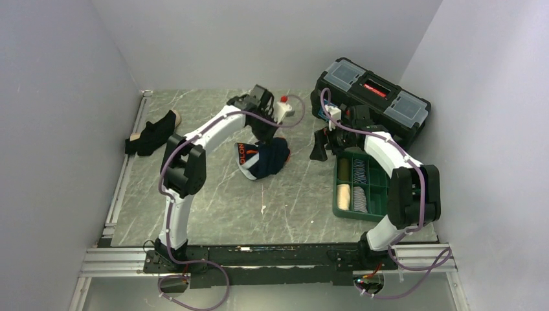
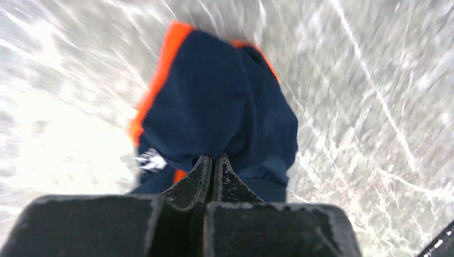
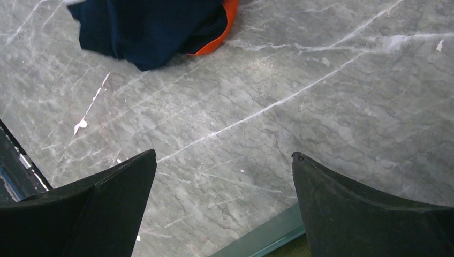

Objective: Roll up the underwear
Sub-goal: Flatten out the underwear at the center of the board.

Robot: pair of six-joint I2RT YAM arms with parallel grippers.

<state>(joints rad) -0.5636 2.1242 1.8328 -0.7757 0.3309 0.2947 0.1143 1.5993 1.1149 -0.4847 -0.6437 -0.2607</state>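
Navy cloth with orange trim, the underwear lies bunched near the middle of the grey marbled worktop. My left hand is pressed together, pinching the garment's far edge. My right hand stands wide apart over bare worktop, holding nothing, beside the green tray. A black pair lies far left.
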